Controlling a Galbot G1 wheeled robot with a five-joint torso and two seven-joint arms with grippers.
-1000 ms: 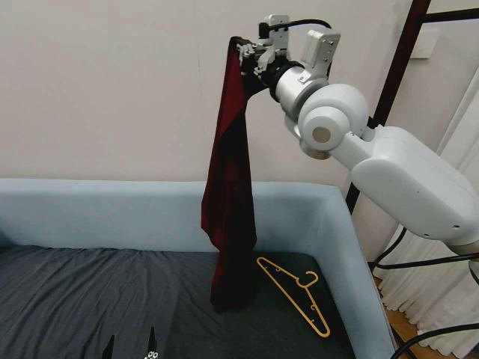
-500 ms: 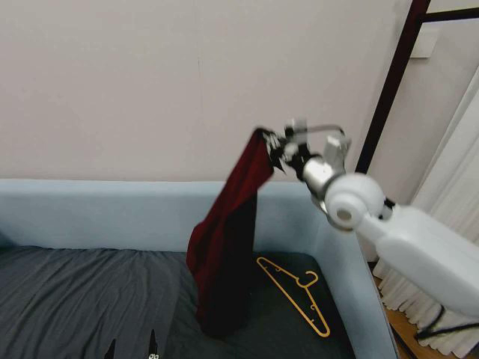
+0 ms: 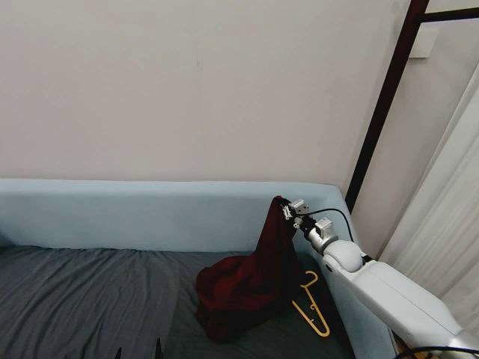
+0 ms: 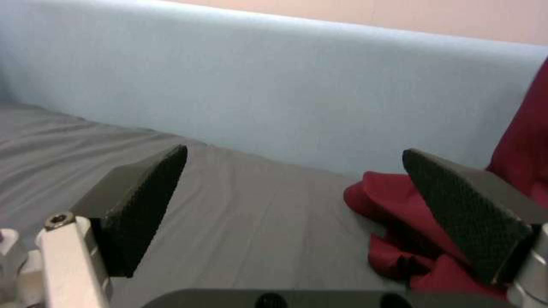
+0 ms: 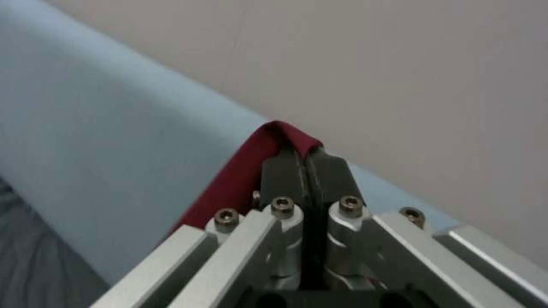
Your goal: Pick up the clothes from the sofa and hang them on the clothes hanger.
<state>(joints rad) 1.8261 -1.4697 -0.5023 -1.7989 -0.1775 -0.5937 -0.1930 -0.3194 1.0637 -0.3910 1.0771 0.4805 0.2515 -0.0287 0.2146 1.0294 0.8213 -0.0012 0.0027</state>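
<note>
Red garment (image 3: 243,288): seen past left gripper (image 4: 294,157), jaws wide apart, low over dark seat cushion (image 3: 82,299). Mostly heaped on seat, yellow hanger (image 3: 310,318) at its edge. Top corner pinched in right gripper (image 3: 285,212), clamped tight, before blue backrest (image 3: 135,217).

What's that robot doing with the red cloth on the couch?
The right gripper is shut on one end of a dark red garment, holding it up near the backrest of the pale blue sofa; the rest lies heaped on the grey seat. A yellow hanger lies beside the heap. The left gripper hovers open over the seat.
</note>
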